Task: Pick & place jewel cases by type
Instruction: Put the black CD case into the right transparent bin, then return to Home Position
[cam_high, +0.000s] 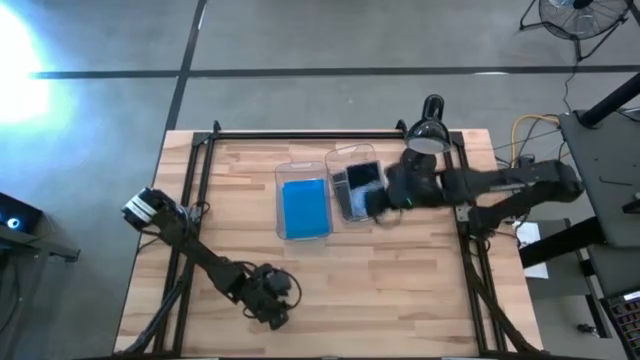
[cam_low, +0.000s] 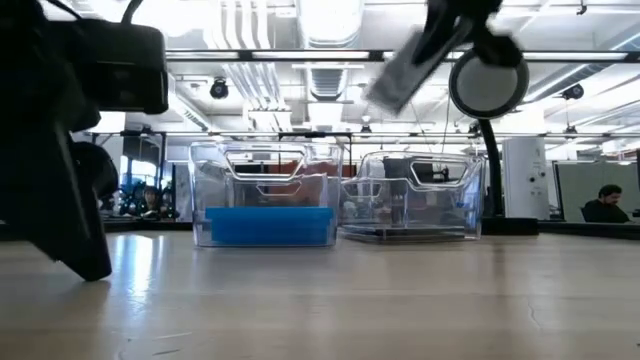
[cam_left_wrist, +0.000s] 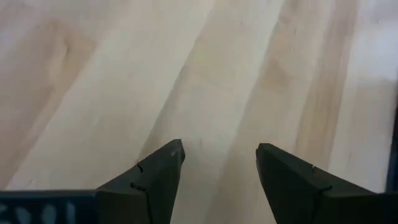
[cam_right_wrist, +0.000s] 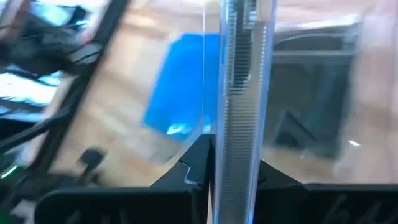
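Observation:
Two clear bins stand side by side mid-table. The left bin (cam_high: 303, 207) holds blue jewel cases (cam_low: 268, 225). The right bin (cam_high: 352, 188) holds dark grey cases (cam_right_wrist: 311, 106). My right gripper (cam_high: 383, 200) is over the right bin's right side, shut on a smoky grey jewel case (cam_low: 403, 68), which shows edge-on in the right wrist view (cam_right_wrist: 239, 81). My left gripper (cam_high: 272, 300) hangs open and empty over bare wood near the table's front edge, as the left wrist view (cam_left_wrist: 221, 152) shows. My right gripper pinches the grey case by its two flat faces, near one edge (cam_right_wrist: 239, 158), between its two fingers. The case stands out ahead of the fingers, edge-on to the wrist camera. It is lifted clear, tilted, above the right bin (cam_low: 415, 200).
A black desk lamp (cam_high: 430, 130) stands at the table's far edge to the right of the right bin. Black frame rails (cam_high: 200, 190) run along the table's left, right and far sides. Bare wood lies in front of the bins (cam_high: 380, 290).

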